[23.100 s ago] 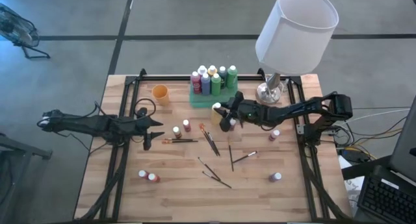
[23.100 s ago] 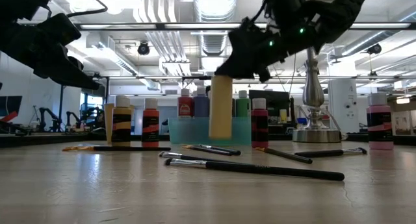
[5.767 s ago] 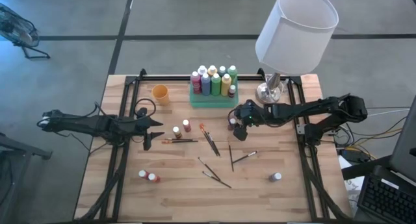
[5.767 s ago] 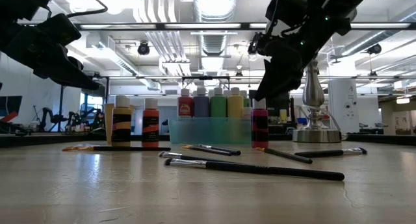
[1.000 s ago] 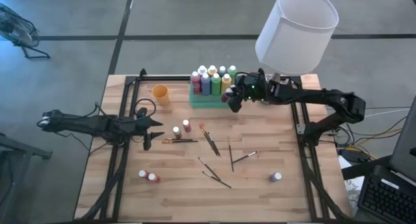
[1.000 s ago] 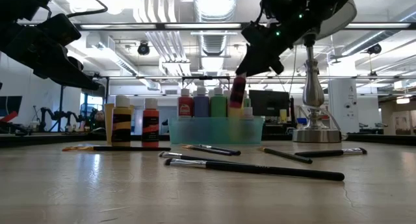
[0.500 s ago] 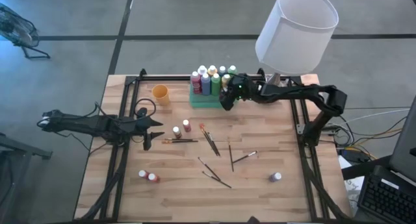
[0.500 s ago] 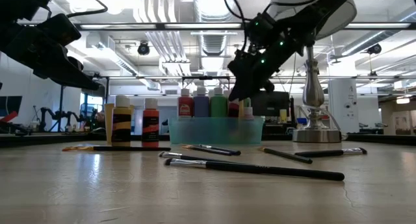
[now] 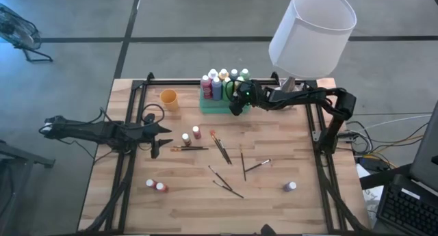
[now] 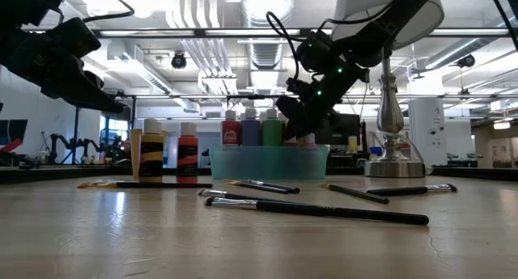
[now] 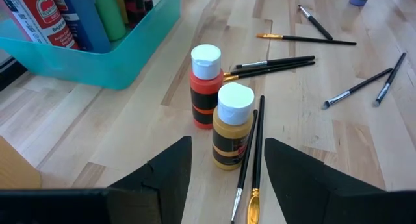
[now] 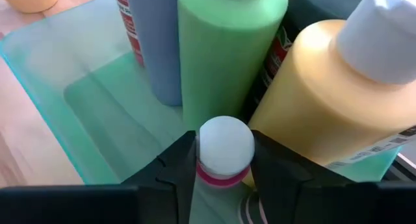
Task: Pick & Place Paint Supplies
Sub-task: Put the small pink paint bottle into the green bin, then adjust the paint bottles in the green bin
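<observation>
The right tool (image 12: 223, 160), fingers snug on the white cap of a small pink paint bottle (image 12: 224, 152) (light, rigid, slick-sided), lowers it into the green tray (image 12: 62, 113) at the bench's far edge.

Both arms matte black, slim jointed links, chunkier housings at joints. Left end effector (image 11: 224, 169): two flat black fingers, angular wedge tips, no markings visible. Right end effector (image 12: 223, 162): same black fingers, stepped inner edges. Right arm (image 10: 356, 36) has tiny green indicator lights glowing on wrist housing, thin black cable looping off it. Left arm (image 9: 102, 131) also trails thin black cable loops.
</observation>
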Action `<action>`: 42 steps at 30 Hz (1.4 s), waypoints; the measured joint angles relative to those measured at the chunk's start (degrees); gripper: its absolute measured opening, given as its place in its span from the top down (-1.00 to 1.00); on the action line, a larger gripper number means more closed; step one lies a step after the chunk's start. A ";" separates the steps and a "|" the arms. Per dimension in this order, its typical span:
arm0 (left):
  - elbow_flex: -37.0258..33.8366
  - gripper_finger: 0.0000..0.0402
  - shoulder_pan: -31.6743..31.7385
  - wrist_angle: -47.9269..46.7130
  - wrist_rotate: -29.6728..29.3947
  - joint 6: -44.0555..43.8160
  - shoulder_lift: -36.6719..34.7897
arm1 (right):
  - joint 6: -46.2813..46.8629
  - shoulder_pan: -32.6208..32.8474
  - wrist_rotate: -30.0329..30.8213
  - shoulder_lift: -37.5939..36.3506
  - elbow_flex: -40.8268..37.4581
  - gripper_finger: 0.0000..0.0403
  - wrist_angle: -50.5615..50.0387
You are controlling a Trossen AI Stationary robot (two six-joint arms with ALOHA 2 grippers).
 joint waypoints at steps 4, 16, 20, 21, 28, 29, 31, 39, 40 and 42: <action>0.00 0.01 0.00 -0.04 -0.02 -0.02 0.00 | 0.05 0.00 0.05 0.00 -0.04 0.37 -0.13; 0.00 0.01 0.02 -0.09 -0.02 -0.02 0.00 | -0.20 0.00 0.99 -0.02 -0.13 0.29 -0.66; 0.00 0.01 0.00 -0.13 -0.02 0.00 0.00 | -0.37 -0.07 1.01 0.02 -0.33 0.12 -1.06; 0.01 0.01 0.00 -0.13 -0.01 -0.02 0.00 | -0.36 -0.07 1.00 0.02 -0.33 0.10 -0.96; 0.00 0.01 0.00 -0.22 0.00 0.00 0.00 | -0.38 0.46 0.80 -0.52 -0.33 0.01 -1.09; 0.00 0.01 0.00 -0.22 -0.02 0.00 0.00 | -0.42 0.61 0.79 -0.88 -0.33 0.01 -1.14; 0.00 0.01 0.01 -0.22 -0.02 -0.01 0.00 | -0.69 1.13 0.82 -1.88 -0.33 0.02 -1.09; 0.00 0.01 0.01 -0.41 -0.01 0.00 0.00 | -2.50 3.52 1.71 -7.37 -0.28 0.14 -3.54; 0.00 0.01 0.00 -0.41 -0.02 0.00 0.00 | -2.73 3.63 2.55 -8.34 -0.26 0.16 -4.91; 0.00 0.01 0.00 -0.41 -0.01 -0.02 0.00 | -2.78 3.66 4.57 -10.20 -0.28 0.20 -7.99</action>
